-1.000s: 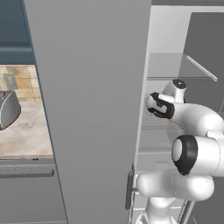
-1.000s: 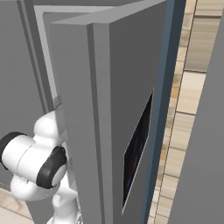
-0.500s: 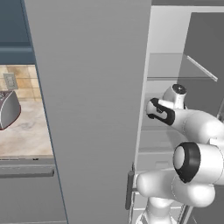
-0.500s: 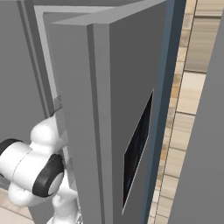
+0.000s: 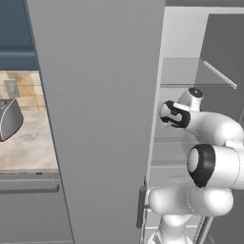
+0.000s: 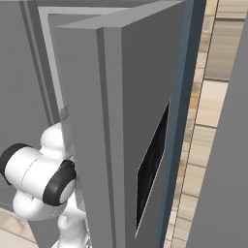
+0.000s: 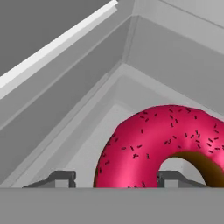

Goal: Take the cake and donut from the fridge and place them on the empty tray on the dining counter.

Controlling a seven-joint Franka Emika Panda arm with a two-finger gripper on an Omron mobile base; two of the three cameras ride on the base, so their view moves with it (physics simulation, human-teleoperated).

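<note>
The donut [image 7: 153, 144], a pink-frosted ring with dark sprinkles, lies on a pale shelf inside the fridge [image 5: 105, 95]. My gripper [image 7: 117, 178] is open around the ring's left side. One fingertip [image 7: 61, 177] stands a little clear of the donut's outer edge, and the other sits at its hole. In the left base view my hand [image 5: 174, 114] reaches into the fridge past the open left door. The cake, the tray and the dining counter are out of view.
The fridge's back corner walls rise close behind the donut. A thin shelf [image 5: 219, 74] hangs above my arm. The right door with its black panel [image 6: 152, 160] stands open. A toaster [image 5: 9, 119] sits on the kitchen worktop [image 5: 28, 147] to the left.
My arm's elbow dipped and came back up while the hand stayed at the same shelf inside the fridge. The doors have not moved.
</note>
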